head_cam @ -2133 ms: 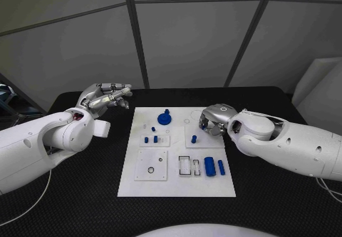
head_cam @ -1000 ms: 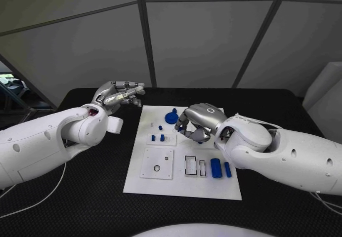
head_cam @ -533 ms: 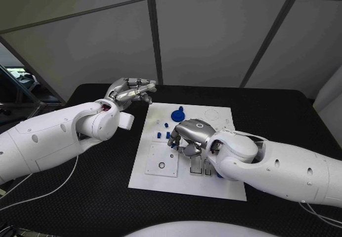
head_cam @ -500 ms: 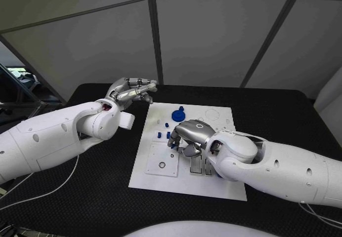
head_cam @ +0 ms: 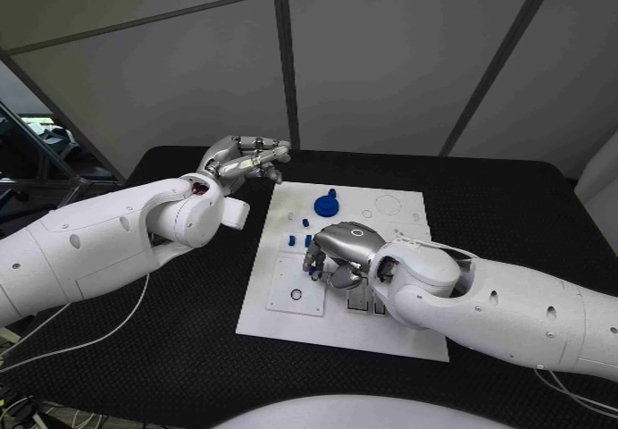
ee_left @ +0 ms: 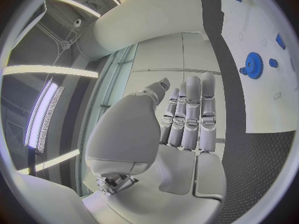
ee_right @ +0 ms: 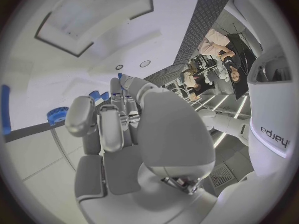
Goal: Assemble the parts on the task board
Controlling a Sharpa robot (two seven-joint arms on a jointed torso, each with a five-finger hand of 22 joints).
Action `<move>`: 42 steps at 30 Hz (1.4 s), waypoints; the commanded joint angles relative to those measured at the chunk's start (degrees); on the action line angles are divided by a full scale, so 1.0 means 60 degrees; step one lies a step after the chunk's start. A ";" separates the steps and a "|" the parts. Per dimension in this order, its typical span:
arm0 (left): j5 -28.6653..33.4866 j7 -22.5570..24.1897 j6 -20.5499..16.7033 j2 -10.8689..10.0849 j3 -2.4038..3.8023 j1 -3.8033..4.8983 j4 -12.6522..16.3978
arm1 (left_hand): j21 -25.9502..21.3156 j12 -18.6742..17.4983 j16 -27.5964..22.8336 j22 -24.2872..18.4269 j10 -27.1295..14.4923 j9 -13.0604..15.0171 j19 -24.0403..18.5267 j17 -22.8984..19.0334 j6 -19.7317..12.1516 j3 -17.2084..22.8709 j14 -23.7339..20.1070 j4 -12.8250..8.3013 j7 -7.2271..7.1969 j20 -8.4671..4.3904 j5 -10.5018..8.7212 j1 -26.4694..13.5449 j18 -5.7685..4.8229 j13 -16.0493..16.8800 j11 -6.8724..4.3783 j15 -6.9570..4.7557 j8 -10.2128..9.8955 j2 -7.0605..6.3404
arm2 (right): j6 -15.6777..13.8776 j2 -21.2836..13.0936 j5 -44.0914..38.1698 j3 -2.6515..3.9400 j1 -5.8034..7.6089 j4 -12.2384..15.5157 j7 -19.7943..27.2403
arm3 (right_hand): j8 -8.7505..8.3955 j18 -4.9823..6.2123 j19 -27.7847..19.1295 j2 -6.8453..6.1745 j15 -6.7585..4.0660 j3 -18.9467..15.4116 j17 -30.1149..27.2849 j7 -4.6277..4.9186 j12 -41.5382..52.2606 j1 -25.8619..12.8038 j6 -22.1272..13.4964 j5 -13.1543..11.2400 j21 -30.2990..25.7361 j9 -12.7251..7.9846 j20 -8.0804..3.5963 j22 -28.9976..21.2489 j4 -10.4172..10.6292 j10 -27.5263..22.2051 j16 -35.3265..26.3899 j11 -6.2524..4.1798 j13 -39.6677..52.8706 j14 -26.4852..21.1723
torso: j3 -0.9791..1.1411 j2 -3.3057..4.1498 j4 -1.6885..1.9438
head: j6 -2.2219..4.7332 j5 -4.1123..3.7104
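Board point(head_cam: 393, 211) is lying mid-table with blue parts point(head_cam: 327, 206) on it, right hand point(head_cam: 341, 255) hovering over its centre, fingers curled, contents unclear; left hand point(head_cam: 245, 159) idling off-board, fingers together, empty; blind descent risks knocking pegs point(head_cam: 296, 238).

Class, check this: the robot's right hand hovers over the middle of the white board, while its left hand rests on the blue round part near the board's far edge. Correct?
Not quite. The left hand is raised over the black table beside the white board, off the blue round part, as the head view shows. The right hand is over the board's middle.
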 commanded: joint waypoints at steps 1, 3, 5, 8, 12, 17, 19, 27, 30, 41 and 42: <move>0.0032 -0.0002 0.0024 0.0014 0.0003 0.0015 -0.0035 | -0.0061 0.0046 -0.0056 -0.0009 -0.0072 -0.0014 0.0070 -0.0008 -0.0033 -0.0048 -0.0031 -0.0019 0.0028 -0.0002 0.0066 0.0009 -0.0121 0.0004 0.0009 0.0010 -0.0005 0.0016 | 0.0278 0.0012 0.0028 0.0001 0.0003 -0.0007 0.0108 | -0.0005 -0.0164 0.0018 0.0023 -0.0046 0.0019 -0.0007 0.0046 -0.0059 -0.0109 0.0025 -0.0069 0.0057 0.0015 0.0027 0.0015 -0.0064 -0.0060 0.0052 0.0007 -0.0016 0.0462 | 0.0005 0.0007 0.0004 | -0.0033 0.0036; 0.0032 -0.0018 0.0038 0.0019 0.0003 0.0016 -0.0044 | -0.0061 0.0046 -0.0056 -0.0009 -0.0072 -0.0014 0.0070 -0.0008 -0.0033 -0.0048 -0.0031 -0.0019 0.0028 -0.0002 0.0066 0.0009 -0.0121 0.0004 0.0009 0.0010 -0.0005 0.0016 | 0.0308 0.0006 0.0028 0.0000 0.0001 -0.0002 0.0116 | -0.0005 -0.0164 0.0018 0.0023 -0.0046 0.0019 -0.0007 0.0046 -0.0059 -0.0109 0.0025 -0.0069 0.0057 0.0015 0.0027 0.0015 -0.0064 -0.0060 0.0052 0.0007 -0.0016 0.0462 | -0.0005 0.0003 0.0006 | -0.0035 0.0050; 0.0032 -0.0032 0.0051 0.0023 0.0003 0.0016 -0.0050 | -0.0069 0.0055 -0.0059 -0.0015 -0.0076 -0.0013 0.0074 -0.0011 -0.0035 -0.0051 -0.0033 -0.0025 0.0032 -0.0001 0.0065 0.0021 -0.0121 0.0005 0.0012 0.0012 -0.0001 0.0022 | 0.0334 -0.0010 0.0028 0.0000 0.0000 0.0008 0.0120 | -0.0005 -0.0164 0.0018 0.0023 -0.0046 0.0019 -0.0007 0.0046 -0.0059 -0.0109 0.0025 -0.0069 0.0057 0.0015 0.0027 0.0015 -0.0064 -0.0060 0.0052 0.0007 -0.0016 0.0462 | -0.0008 -0.0005 0.0005 | -0.0059 0.0083; 0.0032 -0.0046 0.0058 0.0024 0.0003 0.0016 -0.0055 | -0.0069 0.0056 -0.0059 -0.0016 -0.0076 -0.0013 0.0075 -0.0011 -0.0035 -0.0052 -0.0032 -0.0025 0.0033 0.0000 0.0065 0.0021 -0.0121 0.0005 0.0012 0.0012 0.0000 0.0023 | 0.0364 -0.0048 0.0028 0.0000 -0.0001 0.0032 0.0116 | -0.0008 -0.0164 0.0020 0.0022 -0.0045 0.0019 -0.0007 0.0048 -0.0064 -0.0112 0.0023 -0.0071 0.0060 0.0014 0.0028 0.0019 -0.0068 -0.0062 0.0053 0.0009 -0.0017 0.0462 | -0.0008 -0.0003 0.0004 | -0.0080 0.0100; 0.0032 -0.0054 0.0055 0.0020 0.0003 0.0016 -0.0065 | -0.0069 0.0056 -0.0059 -0.0016 -0.0076 -0.0013 0.0075 -0.0011 -0.0035 -0.0052 -0.0032 -0.0025 0.0033 0.0000 0.0065 0.0021 -0.0121 0.0005 0.0012 0.0012 0.0000 0.0023 | 0.0373 -0.0118 0.0010 -0.0001 -0.0002 0.0077 0.0101 | -0.0008 -0.0164 0.0020 0.0022 -0.0045 0.0019 -0.0007 0.0048 -0.0064 -0.0112 0.0023 -0.0071 0.0060 0.0014 0.0028 0.0019 -0.0068 -0.0062 0.0053 0.0009 -0.0017 0.0462 | -0.0003 -0.0006 -0.0007 | -0.0104 0.0125; 0.0032 -0.0061 0.0063 0.0021 0.0003 0.0016 -0.0075 | -0.0071 0.0059 -0.0058 -0.0017 -0.0078 -0.0013 0.0077 -0.0012 -0.0037 -0.0054 -0.0030 -0.0026 0.0035 0.0000 0.0064 0.0022 -0.0121 0.0005 0.0013 0.0012 0.0000 0.0023 | 0.0344 -0.0198 -0.0049 -0.0001 -0.0004 0.0142 0.0081 | -0.0009 -0.0167 0.0028 0.0025 -0.0044 0.0020 0.0013 0.0048 -0.0068 -0.0114 0.0024 -0.0068 0.0069 0.0015 0.0028 0.0034 -0.0072 -0.0061 0.0067 0.0010 -0.0016 0.0465 | 0.0001 -0.0004 -0.0004 | -0.0108 0.0128; 0.0032 -0.0066 0.0067 0.0026 0.0003 0.0016 -0.0082 | -0.0071 0.0059 -0.0058 -0.0017 -0.0078 -0.0013 0.0077 -0.0012 -0.0037 -0.0054 -0.0030 -0.0026 0.0035 0.0000 0.0064 0.0022 -0.0121 0.0005 0.0013 0.0012 0.0000 0.0023 | 0.0337 -0.0223 -0.0062 -0.0001 -0.0006 0.0168 0.0081 | -0.0009 -0.0167 0.0028 0.0025 -0.0044 0.0020 0.0013 0.0048 -0.0068 -0.0114 0.0024 -0.0068 0.0069 0.0015 0.0028 0.0034 -0.0072 -0.0061 0.0067 0.0010 -0.0016 0.0465 | -0.0001 -0.0002 0.0000 | -0.0108 0.0132; 0.0032 -0.0085 0.0075 0.0044 0.0003 0.0016 -0.0102 | -0.0071 0.0059 -0.0058 -0.0017 -0.0078 -0.0013 0.0077 -0.0012 -0.0037 -0.0054 -0.0030 -0.0026 0.0035 0.0000 0.0064 0.0022 -0.0121 0.0005 0.0013 0.0012 0.0000 0.0023 | 0.0402 -0.0235 -0.0079 -0.0001 -0.0008 0.0196 0.0085 | -0.0009 -0.0167 0.0028 0.0025 -0.0044 0.0020 0.0013 0.0048 -0.0068 -0.0114 0.0024 -0.0068 0.0069 0.0015 0.0028 0.0034 -0.0072 -0.0061 0.0067 0.0010 -0.0016 0.0465 | -0.0007 -0.0004 0.0008 | -0.0124 0.0116; 0.0032 -0.0090 0.0079 0.0047 0.0003 0.0016 -0.0102 | -0.0071 0.0059 -0.0058 -0.0017 -0.0078 -0.0013 0.0077 -0.0012 -0.0037 -0.0054 -0.0030 -0.0026 0.0035 0.0000 0.0064 0.0022 -0.0121 0.0005 0.0013 0.0012 0.0000 0.0023 | 0.0433 -0.0215 -0.0080 -0.0001 -0.0008 0.0184 0.0088 | -0.0009 -0.0167 0.0028 0.0025 -0.0044 0.0020 0.0013 0.0048 -0.0068 -0.0114 0.0024 -0.0068 0.0069 0.0015 0.0028 0.0034 -0.0072 -0.0061 0.0067 0.0010 -0.0016 0.0465 | -0.0009 0.0002 0.0007 | -0.0119 0.0105; 0.0032 -0.0120 0.0094 0.0057 0.0003 0.0016 -0.0102 | -0.0077 0.0064 -0.0058 -0.0022 -0.0088 -0.0014 0.0081 -0.0013 -0.0044 -0.0062 -0.0029 -0.0026 0.0042 0.0001 0.0063 0.0023 -0.0121 0.0005 0.0019 0.0015 0.0000 0.0023 | 0.0625 -0.0139 -0.0086 -0.0002 -0.0010 0.0104 0.0024 | -0.0009 -0.0166 0.0020 0.0030 -0.0040 0.0013 0.0004 0.0051 -0.0077 -0.0137 0.0036 -0.0062 0.0065 0.0018 0.0031 0.0028 -0.0075 -0.0052 0.0064 0.0013 -0.0014 0.0463 | -0.0006 0.0003 0.0003 | -0.0161 0.0124; 0.0032 -0.0124 0.0095 0.0057 0.0003 0.0016 -0.0099 | -0.0077 0.0064 -0.0058 -0.0022 -0.0088 -0.0014 0.0081 -0.0013 -0.0044 -0.0062 -0.0029 -0.0026 0.0042 0.0001 0.0063 0.0023 -0.0121 0.0005 0.0019 0.0015 0.0000 0.0023 | 0.0661 -0.0127 -0.0096 -0.0002 -0.0010 0.0088 -0.0005 | -0.0011 -0.0165 0.0014 0.0032 -0.0038 0.0006 -0.0003 0.0052 -0.0084 -0.0156 0.0037 -0.0067 0.0062 0.0019 0.0034 0.0023 -0.0072 -0.0049 0.0061 0.0015 -0.0013 0.0462 | -0.0006 0.0003 0.0003 | -0.0161 0.0124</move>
